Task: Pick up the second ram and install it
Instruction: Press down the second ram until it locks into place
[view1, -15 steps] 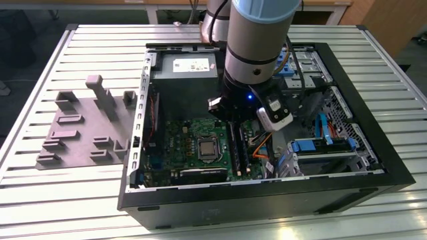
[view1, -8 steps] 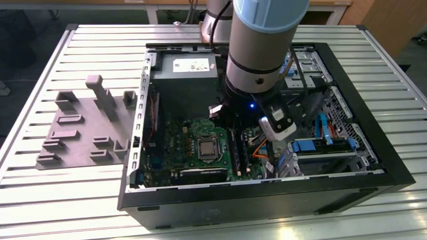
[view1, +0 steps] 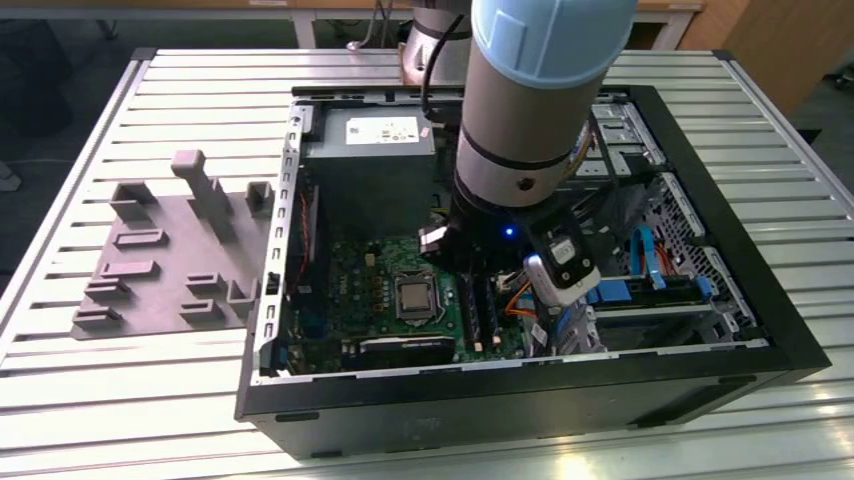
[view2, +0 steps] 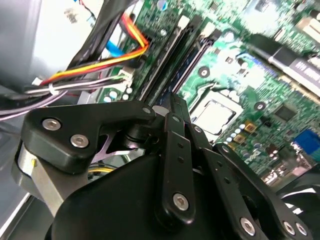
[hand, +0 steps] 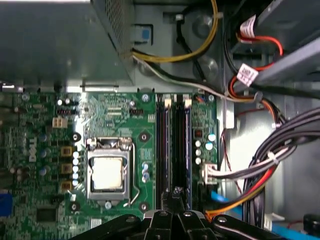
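My gripper (hand: 176, 194) hangs low inside the open computer case (view1: 747, 330), right over the two long black memory slots (hand: 165, 145) on the green motherboard (hand: 125, 115). Its fingers are drawn together. The second ram shows edge-on as a thin blue strip (view2: 193, 59) lying along one slot and running up to the fingertips (view2: 172, 102). In the exterior view the gripper (view1: 461, 265) sits under the arm's wrist, beside the processor socket (view1: 416, 297).
The processor socket (hand: 107, 172) lies beside the slots. On their other side, bundles of black, red, orange and yellow cables (hand: 260, 170) crowd in. The power supply (view1: 374, 135) fills the case's far end. A grey fixture plate (view1: 160, 260) lies on the slatted table at the exterior view's left.
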